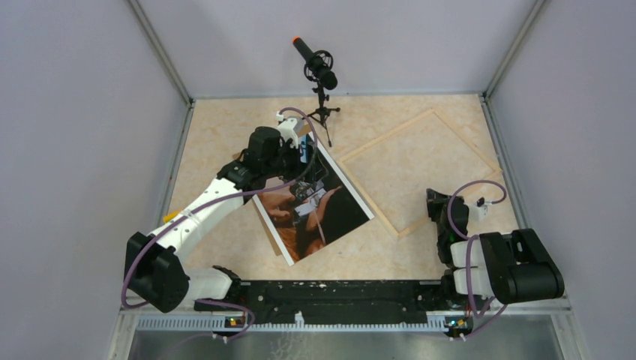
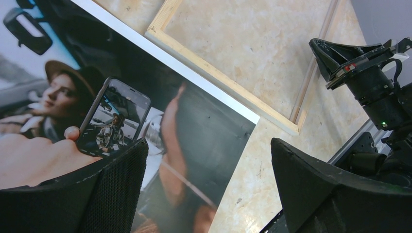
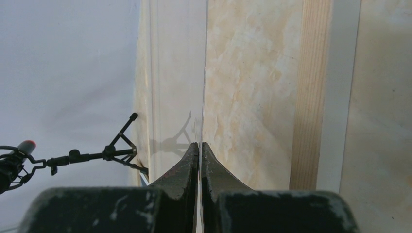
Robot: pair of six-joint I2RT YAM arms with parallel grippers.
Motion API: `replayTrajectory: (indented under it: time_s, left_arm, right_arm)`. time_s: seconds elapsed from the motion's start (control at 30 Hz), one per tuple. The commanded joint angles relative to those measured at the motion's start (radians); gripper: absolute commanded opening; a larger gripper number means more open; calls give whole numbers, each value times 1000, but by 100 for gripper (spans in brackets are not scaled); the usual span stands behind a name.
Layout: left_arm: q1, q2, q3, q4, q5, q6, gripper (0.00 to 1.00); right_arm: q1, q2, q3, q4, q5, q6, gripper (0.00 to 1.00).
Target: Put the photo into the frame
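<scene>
Photo (image 1: 341,214) lies face up on the pale marbled table (image 1: 217,127), just to the left of the frame (image 1: 386,135) and turned to the same diagonal; its white margin runs alongside the frame's nearest rail, so close that contact cannot be judged. The print shows a woman in a brown hat and a hand holding up a phone with a small figure on its screen, all in dark brown and black tones. The frame is a narrow pale wood rectangle lying flat, with the table surface visible through it. The left gripper (image 2: 209,145) hangs above the photo on the side away from the frame, its black fingers (image 2: 116,189) spread wide and gripping nothing. The right gripper (image 3: 200,145) sits by the frame's near right rail with its jaws pressed together and the edge of a clear strip held between them. A small white tag on the right arm (image 2: 369,82) is too small to read. A black microphone (image 1: 315,64) with an orange tip stands on a little tripod beyond the frame's left corner.
</scene>
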Motion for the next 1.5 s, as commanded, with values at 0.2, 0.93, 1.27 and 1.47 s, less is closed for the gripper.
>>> replayTrajectory:
  time_s: [0.2,0.93,1.27,1.47]
  left_arm:
    - [2,-5,-6,52,22,-11,99]
    - [1,4,-6,54,40,-19,99]
    - [1,9,-8,55,43,-20,99]
    - [1,8,-8,55,45,-21,99]
  right_arm:
    - [20,-76,-34,-59,60,-1,0]
    - [36,-34,-43,-36,50,13,0]
    - [37,-94,-63,-100,70,23,0]
    - [37,-113,-71,-120,72,27,0]
